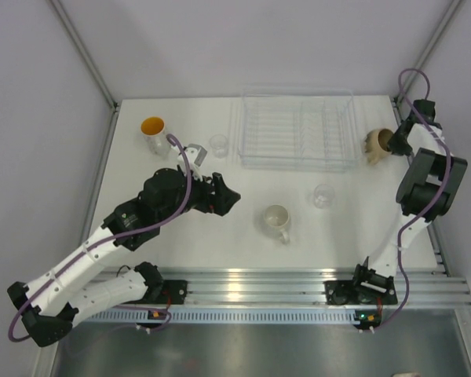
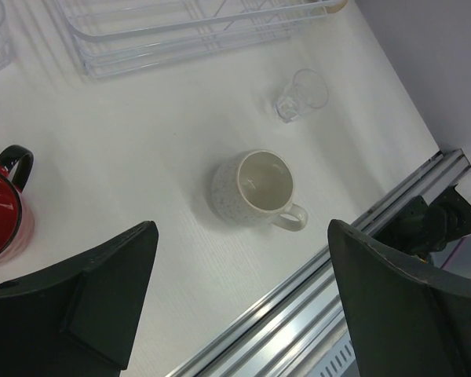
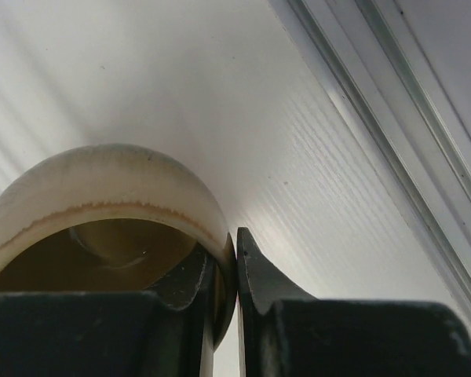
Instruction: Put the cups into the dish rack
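Upright white mug [image 1: 276, 220] before the dish rack [image 1: 298, 129], tan mug [image 1: 374, 146] beside the rack

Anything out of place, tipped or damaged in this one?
Nothing looks spilled or broken. Only the tan mug is askew: it tilts just right of the rack, its rim pinched by the right gripper.

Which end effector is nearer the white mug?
Left. The left end effector hovers high above the table, short of the white mug; the right end effector is far off, gripping the tan mug.
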Available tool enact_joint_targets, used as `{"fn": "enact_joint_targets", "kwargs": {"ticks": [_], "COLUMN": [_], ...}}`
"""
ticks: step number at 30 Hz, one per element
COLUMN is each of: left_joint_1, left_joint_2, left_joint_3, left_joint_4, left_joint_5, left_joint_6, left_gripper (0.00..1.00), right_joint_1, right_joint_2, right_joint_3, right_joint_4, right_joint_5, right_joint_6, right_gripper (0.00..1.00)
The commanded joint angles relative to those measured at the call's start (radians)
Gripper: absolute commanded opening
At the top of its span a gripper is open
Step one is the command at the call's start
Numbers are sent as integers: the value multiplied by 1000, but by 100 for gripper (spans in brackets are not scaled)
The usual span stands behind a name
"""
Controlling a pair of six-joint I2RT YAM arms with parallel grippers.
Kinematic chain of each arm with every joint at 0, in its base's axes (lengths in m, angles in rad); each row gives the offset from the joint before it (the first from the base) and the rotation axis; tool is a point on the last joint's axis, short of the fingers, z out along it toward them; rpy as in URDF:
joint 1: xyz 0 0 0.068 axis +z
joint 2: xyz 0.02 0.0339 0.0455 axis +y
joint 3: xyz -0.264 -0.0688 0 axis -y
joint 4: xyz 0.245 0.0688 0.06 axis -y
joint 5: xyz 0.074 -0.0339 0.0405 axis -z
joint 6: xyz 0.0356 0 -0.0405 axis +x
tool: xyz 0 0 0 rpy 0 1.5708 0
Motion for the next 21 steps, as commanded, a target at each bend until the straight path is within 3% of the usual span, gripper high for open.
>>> {"fn": "enact_joint_targets", "kwargs": {"ticks": [1, 6, 10, 12, 17, 21], "left_joint_1": [-3, -3, -3, -3, -3, -3], "left_joint_2": [-9, -38, -77, -87, -80, -48], "left_joint_3": [41, 57, 43, 43, 109, 133], "left_joint_4": [36, 28, 56, 76, 79, 100], "left_joint_5": [3, 9, 96, 121, 193, 236], "left_joint_6": [-32, -69, -23, 6, 18, -3], "left_gripper": [95, 98, 95, 95, 93, 91], "right_joint_1": [-26, -32, -37, -37, -16, 59], "right_joint_2": [-168, -328, -434, -512, -693, -793], "right_joint_3": [6, -25, -51, -97, -318, -421], "right_joint_4": [10, -8, -10, 25, 293, 381], "right_joint_5": [26, 46, -7, -137, -490, -541], "right_joint_6": [75, 118, 150, 191, 398, 463], "right_gripper": [0, 0, 0, 0, 0, 0]}}
